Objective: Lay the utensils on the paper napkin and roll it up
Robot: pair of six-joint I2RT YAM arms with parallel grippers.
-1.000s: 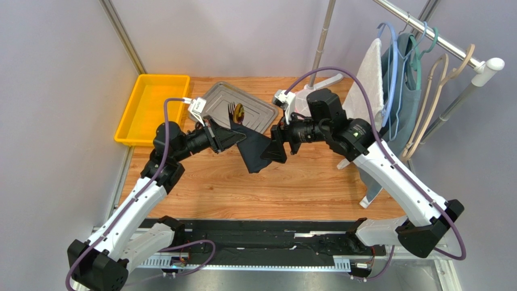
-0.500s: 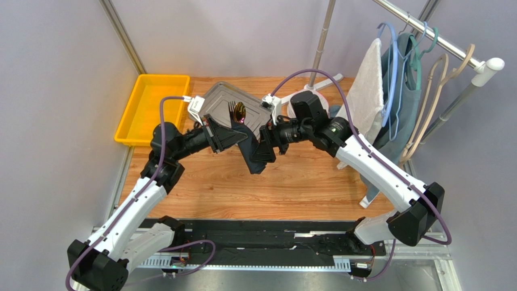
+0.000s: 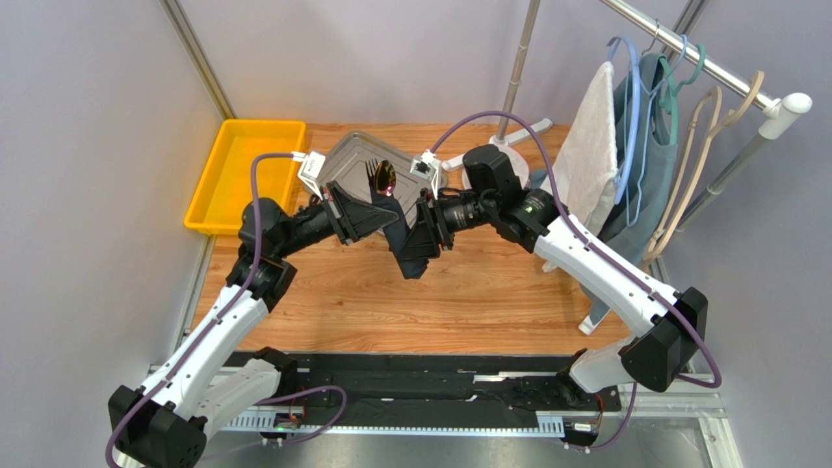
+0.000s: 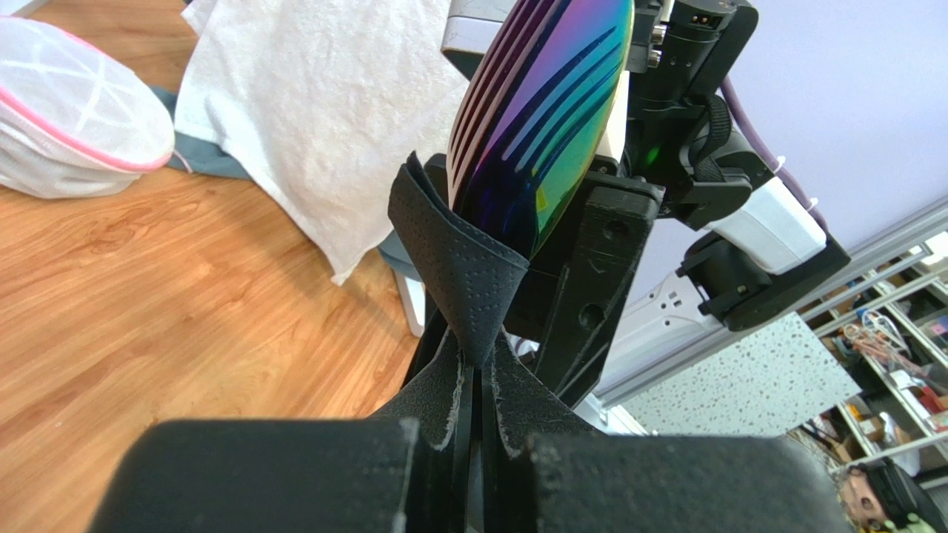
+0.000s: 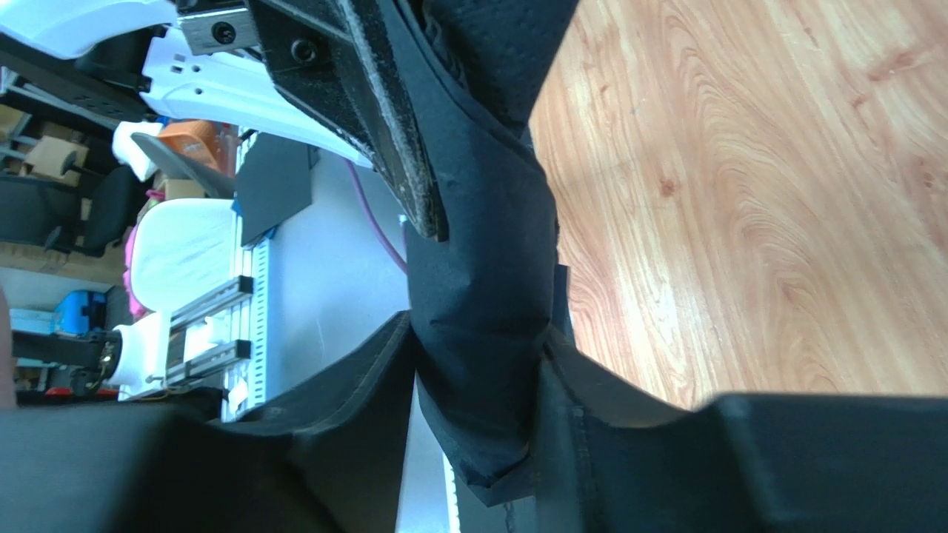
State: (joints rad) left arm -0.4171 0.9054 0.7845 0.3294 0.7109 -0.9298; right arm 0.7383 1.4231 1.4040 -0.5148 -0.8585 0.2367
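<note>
The black paper napkin hangs in the air above the table, bunched between my two grippers. My left gripper is shut on its upper left part, and my right gripper is closing on its right side, close against the left one. The spoon's gold bowl and the fork's dark tines stick up out of the napkin's top. In the left wrist view the napkin is pinched between my fingers, with the shiny bowl and tines above it. In the right wrist view the napkin fills the gap between the fingers.
A grey metal tray lies at the back behind the grippers and a yellow bin at the back left. A clothes rack with a white towel and hangers stands at the right. A white mesh bag lies on the wood.
My right gripper has moved left, close up to the left gripper, and the napkin between them has bunched narrower. The utensils have tipped more upright.
</note>
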